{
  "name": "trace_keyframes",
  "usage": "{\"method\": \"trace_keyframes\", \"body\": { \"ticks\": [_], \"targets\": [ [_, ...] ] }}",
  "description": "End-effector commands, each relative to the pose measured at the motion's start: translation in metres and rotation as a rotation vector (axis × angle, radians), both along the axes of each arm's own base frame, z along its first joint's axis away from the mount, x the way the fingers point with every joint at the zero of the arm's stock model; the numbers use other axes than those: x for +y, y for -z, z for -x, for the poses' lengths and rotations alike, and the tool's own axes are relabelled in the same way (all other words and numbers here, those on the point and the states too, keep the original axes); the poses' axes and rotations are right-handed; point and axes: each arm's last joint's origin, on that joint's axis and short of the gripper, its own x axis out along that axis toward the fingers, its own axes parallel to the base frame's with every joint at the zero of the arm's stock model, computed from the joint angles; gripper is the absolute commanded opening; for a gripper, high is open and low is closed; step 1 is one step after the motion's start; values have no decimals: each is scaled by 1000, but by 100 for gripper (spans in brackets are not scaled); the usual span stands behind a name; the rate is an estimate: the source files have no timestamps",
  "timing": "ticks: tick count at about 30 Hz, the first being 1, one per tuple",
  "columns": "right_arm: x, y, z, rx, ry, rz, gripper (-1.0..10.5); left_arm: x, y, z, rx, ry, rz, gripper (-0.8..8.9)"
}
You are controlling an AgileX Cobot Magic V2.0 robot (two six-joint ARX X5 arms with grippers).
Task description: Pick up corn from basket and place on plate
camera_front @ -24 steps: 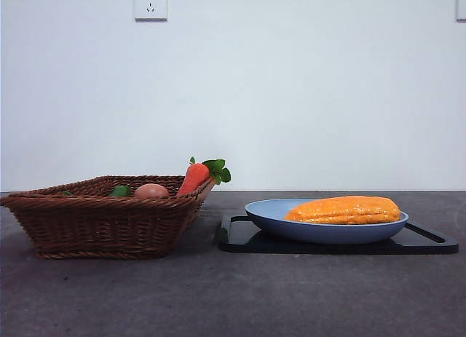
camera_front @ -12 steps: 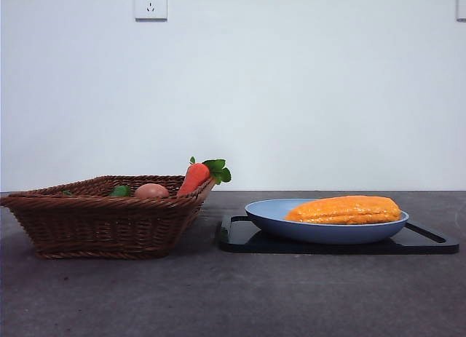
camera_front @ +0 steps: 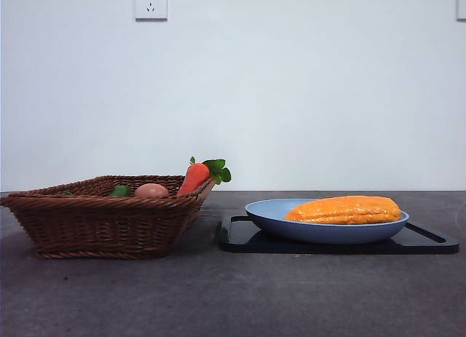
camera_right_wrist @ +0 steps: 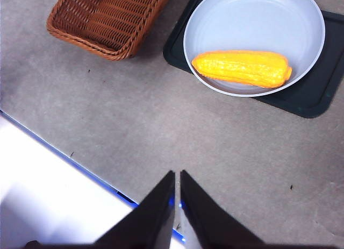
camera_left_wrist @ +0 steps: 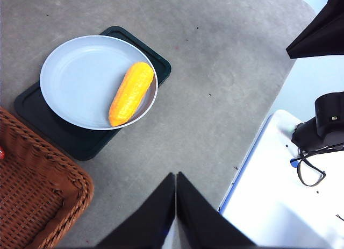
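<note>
The orange-yellow corn (camera_front: 344, 209) lies on its side in the light-blue plate (camera_front: 277, 219), near the plate's front edge; it also shows as corn (camera_left_wrist: 131, 93) and corn (camera_right_wrist: 242, 68) in the wrist views. The brown wicker basket (camera_front: 95, 224) stands left of the plate. My left gripper (camera_left_wrist: 176, 176) is shut and empty, high above the table, well away from the plate (camera_left_wrist: 80, 77) and the basket (camera_left_wrist: 37, 200). My right gripper (camera_right_wrist: 177, 173) is shut and empty too, high over bare table, apart from the plate (camera_right_wrist: 247, 23) and basket (camera_right_wrist: 107, 18).
A flat black tray (camera_front: 429, 242) lies under the plate. In the basket sit a red-orange carrot (camera_front: 196, 175) with green leaves, a tan egg-like item (camera_front: 151, 191) and something green (camera_front: 121, 191). The table's white-and-blue edge (camera_right_wrist: 64, 157) runs near the right gripper.
</note>
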Motion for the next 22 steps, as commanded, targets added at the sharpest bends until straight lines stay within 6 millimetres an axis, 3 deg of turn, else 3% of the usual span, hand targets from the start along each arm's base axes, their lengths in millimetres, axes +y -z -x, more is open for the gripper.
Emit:
{"method": "trace_keyframes", "body": {
  "ticks": [1,7,12,16,22],
  "targets": [
    [1,-3,-1,-10,5,-8,2,3,-8,-2,-119,14,-25,6],
    [1,-3,-1,-12,5,-9,2,30,-21,-3,-208,-87,4,6],
    [1,-3,-1,-12,5,-8,2,60,-21,-1,-433,-171,43,6],
    [1,-3,-1,-12,5,-9,2,87,-5,1,-635,-325,132,6],
    [1,-3,-1,-12,5,-8,2,120,43,14,-836,-514,158,6]
  ]
}}
